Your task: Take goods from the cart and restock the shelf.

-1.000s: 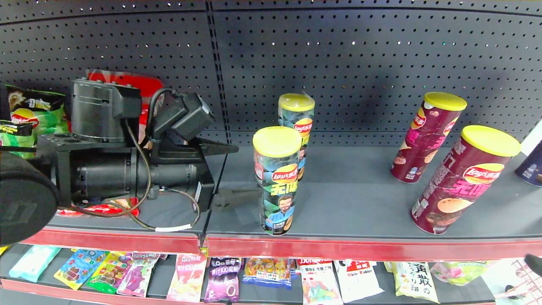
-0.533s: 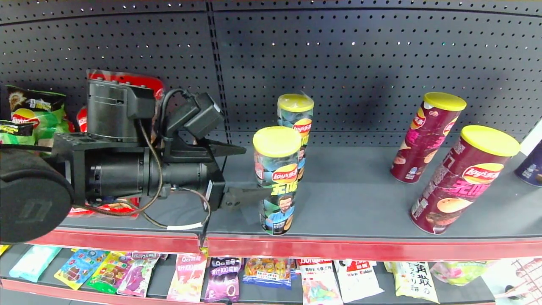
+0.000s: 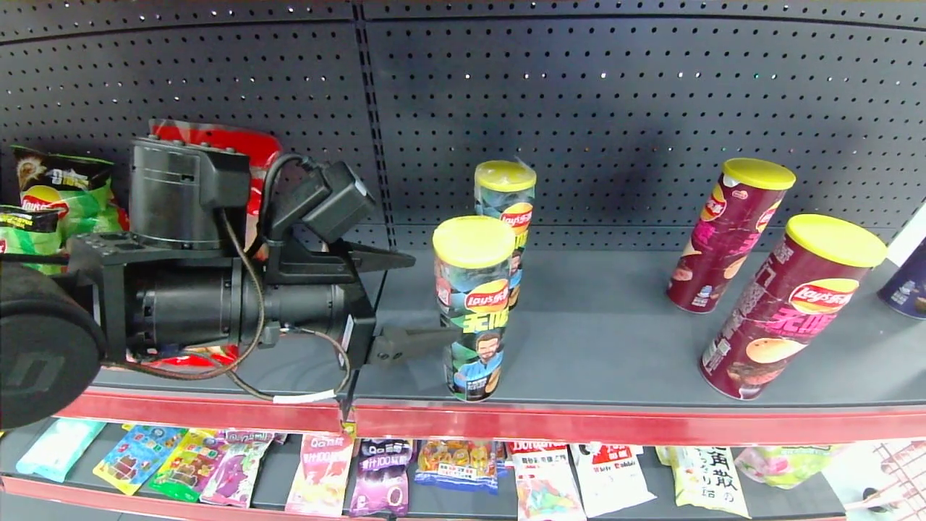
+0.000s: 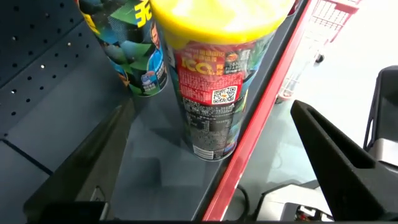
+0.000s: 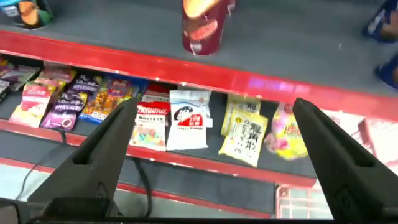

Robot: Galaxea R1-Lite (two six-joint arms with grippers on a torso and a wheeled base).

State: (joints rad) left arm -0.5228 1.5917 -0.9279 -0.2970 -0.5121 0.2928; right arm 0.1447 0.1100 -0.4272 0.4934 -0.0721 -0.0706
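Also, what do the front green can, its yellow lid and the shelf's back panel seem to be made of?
Front green can: probably cardboard with glossy printed wrap; highlights show. Yellow lid: likely matte plastic, uniform colour. Back panel: apparently dark painted metal, regularly perforated.

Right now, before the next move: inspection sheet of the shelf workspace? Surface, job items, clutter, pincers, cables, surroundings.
Surface: dark grey metal shelf deck with a red front edge; bare space between the tube groups.
Job's things: front green-patterned cardboard tube and rear green-patterned cardboard tube, yellow plastic lids, upright; near maroon yellow-lidded tube and far maroon yellow-lidded tube to the right.
Clutter: green foil crisp bags and red foil bag behind the left arm; dark blue tube at the right edge.
Grippers: left pincer open, front tube at its tips, contact unclear; right pincer open, empty.
Cables: black white-tagged cable hangs to the deck.
Surroundings: black pegboard back panel; lower shelf of flat snack packets.
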